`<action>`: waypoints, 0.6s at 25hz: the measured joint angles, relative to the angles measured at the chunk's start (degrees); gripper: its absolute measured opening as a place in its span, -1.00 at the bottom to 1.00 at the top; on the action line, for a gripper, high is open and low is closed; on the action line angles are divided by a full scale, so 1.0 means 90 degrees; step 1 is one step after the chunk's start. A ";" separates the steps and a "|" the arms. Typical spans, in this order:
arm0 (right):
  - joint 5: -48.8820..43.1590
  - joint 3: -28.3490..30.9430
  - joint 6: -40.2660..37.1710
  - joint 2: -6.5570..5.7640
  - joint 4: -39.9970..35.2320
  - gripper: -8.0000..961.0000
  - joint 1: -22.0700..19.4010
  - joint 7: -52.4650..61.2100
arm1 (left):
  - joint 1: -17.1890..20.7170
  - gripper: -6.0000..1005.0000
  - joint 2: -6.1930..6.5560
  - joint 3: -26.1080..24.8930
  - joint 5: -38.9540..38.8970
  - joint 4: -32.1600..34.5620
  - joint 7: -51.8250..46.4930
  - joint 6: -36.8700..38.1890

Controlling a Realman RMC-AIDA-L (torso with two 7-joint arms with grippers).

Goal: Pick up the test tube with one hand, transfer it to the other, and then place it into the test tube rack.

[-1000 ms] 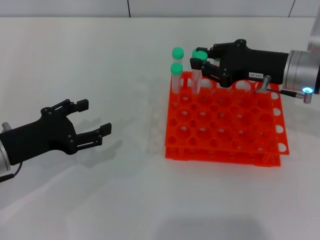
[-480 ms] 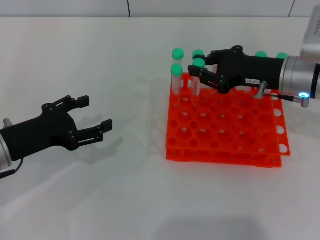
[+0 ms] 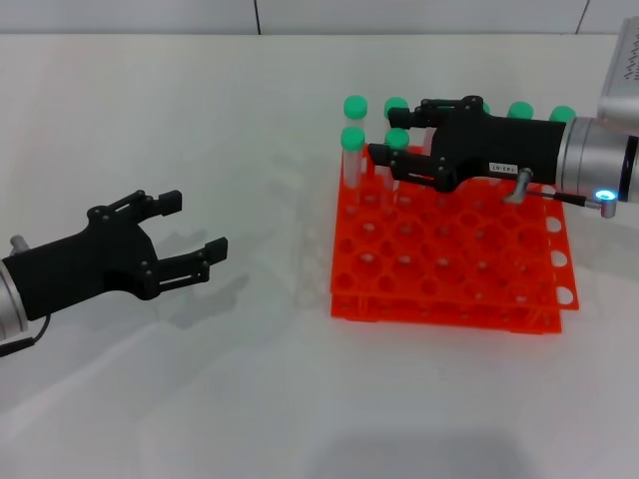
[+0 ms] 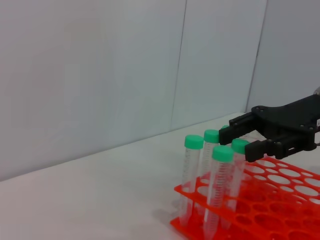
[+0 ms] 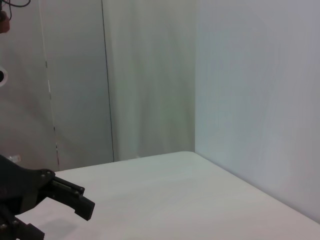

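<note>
The test tube (image 3: 397, 140), clear with a green cap, stands upright in a hole near the back left corner of the orange test tube rack (image 3: 449, 291). My right gripper (image 3: 397, 128), black with a white label, reaches in from the right over the rack. It is open, with one finger on each side of the tube's top. The left wrist view shows the same: the tube (image 4: 240, 146), the right gripper (image 4: 236, 140) and the rack (image 4: 280, 200). My left gripper (image 3: 195, 225) is open and empty, low over the table far to the left.
Several other green-capped tubes stand in the rack: three close around the placed one, such as one at the left edge (image 3: 352, 140), and more along the back row (image 3: 519, 110). A white table (image 3: 250, 379) lies all around the rack.
The right gripper brought the tube down and its cap sank lower as the tube slid into the hole. The fingers spread apart. The left gripper barely moved.
</note>
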 joint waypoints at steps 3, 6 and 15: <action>0.0018 0.0000 -0.0027 -0.0001 -0.0024 -0.27 -0.0026 -0.0002 | 0.0000 0.76 0.0000 0.0000 0.0000 0.0000 0.0000 0.0001; 0.0069 0.0005 -0.0187 -0.0028 -0.0073 -0.11 -0.0076 0.0054 | 0.0001 0.76 0.0003 0.0000 0.0000 0.0000 0.0000 0.0002; -0.0196 0.0038 -0.1776 -0.0595 -0.0997 0.13 -0.1232 0.0427 | -0.0027 0.76 0.0027 0.0008 0.0005 0.0007 -0.0008 0.0202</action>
